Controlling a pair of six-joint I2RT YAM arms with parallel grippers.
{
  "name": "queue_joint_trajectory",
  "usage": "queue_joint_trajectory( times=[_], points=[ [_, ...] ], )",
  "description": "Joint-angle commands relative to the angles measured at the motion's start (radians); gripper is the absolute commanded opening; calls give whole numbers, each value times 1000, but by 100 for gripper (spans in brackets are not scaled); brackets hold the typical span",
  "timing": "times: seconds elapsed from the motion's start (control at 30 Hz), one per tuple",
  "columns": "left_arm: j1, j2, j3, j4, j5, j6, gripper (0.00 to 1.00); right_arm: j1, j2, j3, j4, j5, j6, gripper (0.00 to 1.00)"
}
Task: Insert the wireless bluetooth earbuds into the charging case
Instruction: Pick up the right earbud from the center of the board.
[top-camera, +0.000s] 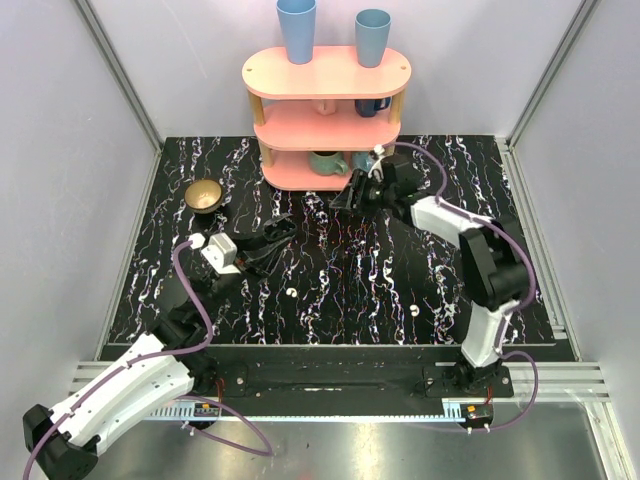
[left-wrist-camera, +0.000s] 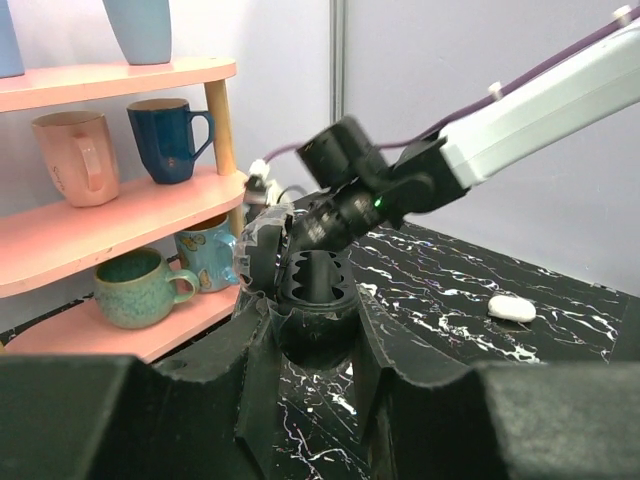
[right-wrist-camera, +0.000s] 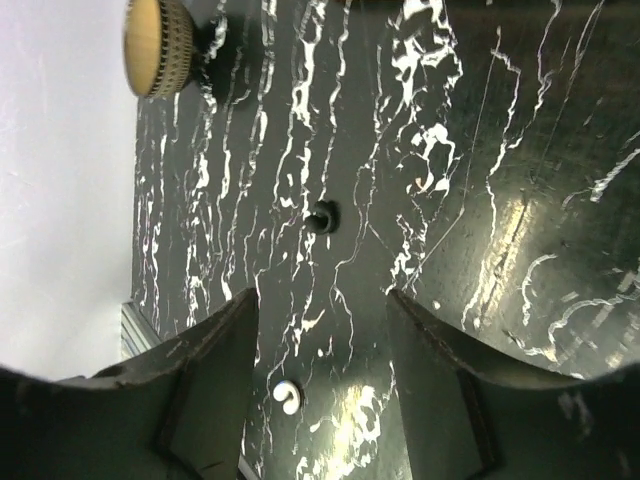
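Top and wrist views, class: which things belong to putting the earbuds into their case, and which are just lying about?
Belong to the job: left earbud; right earbud; charging case.
Lying about: bowl; pink shelf; mugs; blue cups.

Earbud (top-camera: 290, 293) (a bare white speck) too small for detail.

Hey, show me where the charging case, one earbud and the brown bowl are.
charging case (left-wrist-camera: 511, 307), left wrist view, middle of its white shell.
earbud (right-wrist-camera: 287, 396), right wrist view, its round white body.
brown bowl (top-camera: 204, 194), top external view, bare inside of the bowl.
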Motion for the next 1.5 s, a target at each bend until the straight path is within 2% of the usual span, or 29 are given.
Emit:
queue_joint_trajectory(
  times=[0.0,0.13,0.33,0.43,0.63,1.47],
  points=[
    [-1,-16,40,-4,-41,22,0,65,113,113,98,-46,99,61],
    [-1,-17,44,-10,-36,25,0,134,257,243,17,32,99,61],
    [-1,-26,47,-16,-38,33,0,183,377,332,-14,110,122,57],
    [-1,-37,49,-30,-41,42,0,205,391,334,-23,158,119,54],
    [-1,-52,38,-41,-50,42,0,225,431,348,-35,156,124,49],
    [-1,-43,35,-45,-53,34,0,265,500,375,-116,181,110,41]
  ],
)
